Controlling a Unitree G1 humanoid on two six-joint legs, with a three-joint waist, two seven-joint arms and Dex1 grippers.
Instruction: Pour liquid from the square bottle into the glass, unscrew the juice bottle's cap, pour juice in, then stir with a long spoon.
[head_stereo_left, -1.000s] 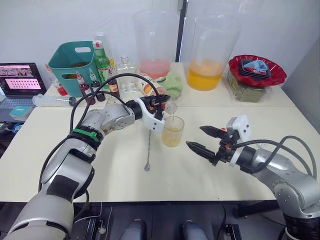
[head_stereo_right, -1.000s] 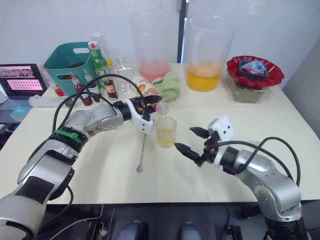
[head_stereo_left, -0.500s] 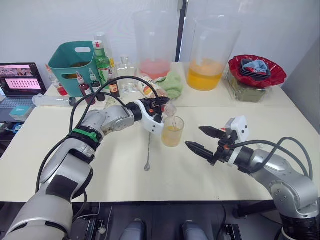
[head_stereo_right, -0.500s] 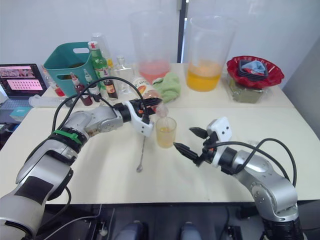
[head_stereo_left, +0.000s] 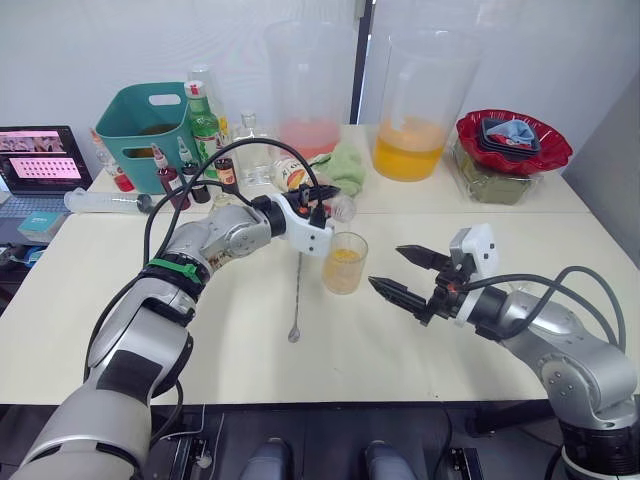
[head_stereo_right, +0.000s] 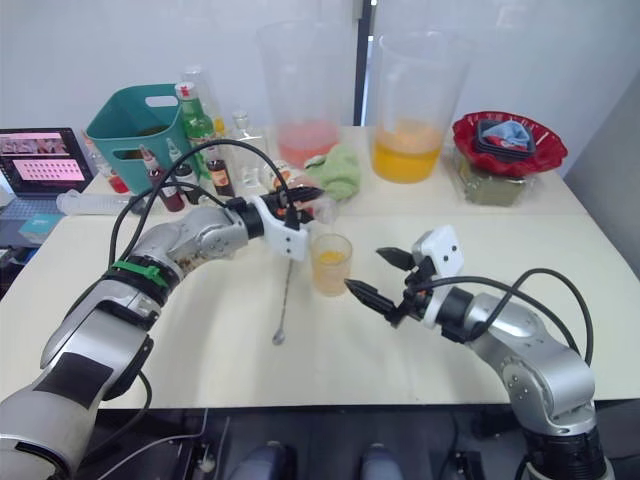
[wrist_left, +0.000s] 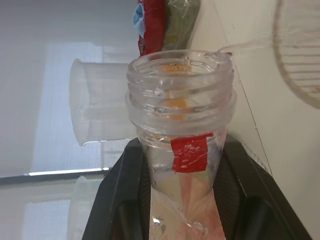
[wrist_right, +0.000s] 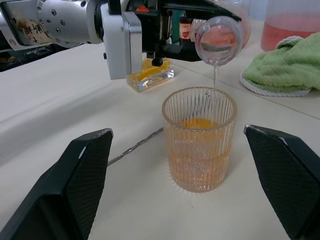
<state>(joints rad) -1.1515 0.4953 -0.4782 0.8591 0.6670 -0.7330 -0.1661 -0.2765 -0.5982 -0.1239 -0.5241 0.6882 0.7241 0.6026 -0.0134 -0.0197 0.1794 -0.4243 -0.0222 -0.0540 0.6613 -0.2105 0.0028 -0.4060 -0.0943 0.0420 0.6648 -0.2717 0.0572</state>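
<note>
The left gripper (head_stereo_left: 322, 208) is clamped on the juice bottle (head_stereo_left: 318, 197), its 2 black fingers (wrist_left: 122, 200) pressing the bottle's sides just below the threaded, uncapped neck. The bottle is tipped nearly level above the table (head_stereo_left: 230, 330), its open mouth over the far rim of the glass (head_stereo_left: 345, 262), and a thin stream of juice (wrist_right: 215, 80) falls from the mouth into the glass. The ribbed glass stands upright and holds orange liquid (wrist_right: 199, 145) to about half its height. The square bottle (wrist_right: 149, 73) stands on the table behind the left gripper. The long spoon (head_stereo_left: 297, 300) lies flat just beside the glass on the robot's left. The right gripper (head_stereo_left: 408, 272) hovers near the glass on its right, fingers spread wide and empty.
</note>
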